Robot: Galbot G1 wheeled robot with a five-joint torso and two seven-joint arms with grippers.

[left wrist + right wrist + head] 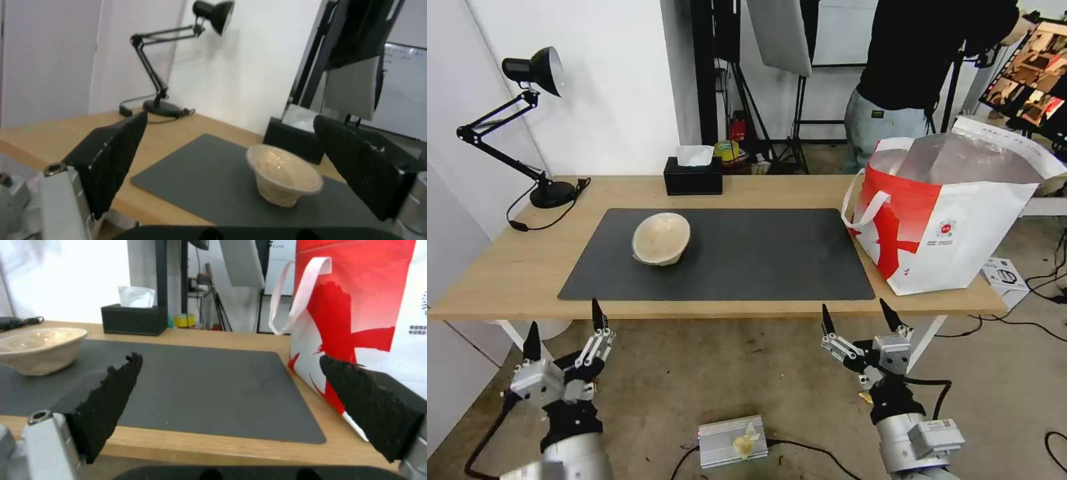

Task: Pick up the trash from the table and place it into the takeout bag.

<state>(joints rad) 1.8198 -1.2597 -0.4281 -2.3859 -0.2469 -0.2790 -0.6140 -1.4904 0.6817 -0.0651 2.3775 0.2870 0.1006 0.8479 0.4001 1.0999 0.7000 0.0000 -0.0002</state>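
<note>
Table, light wood, with a dark grey mat across its middle.

Pulp bowl sits on the mat's left half, tilted toward the front edge, nothing touching it. In the left wrist view the bowl lies between the two black fingers, but farther off, on the mat. In the right wrist view it rests at the mat's left end.

Takeout bag stands upright at the table's right end, just off the mat's edge; mouth gaping, foil lining visible, one white strap hanging on the side facing the mat. In the right wrist view the bag is close beside one finger.

Left gripper held higher than the table top and in front of the table edge, jaws wide, empty.

Right gripper likewise raised before the table's front edge, near the bag's end, jaws wide, empty.

Tissue box at the back edge; lamp at the back left corner.
</note>
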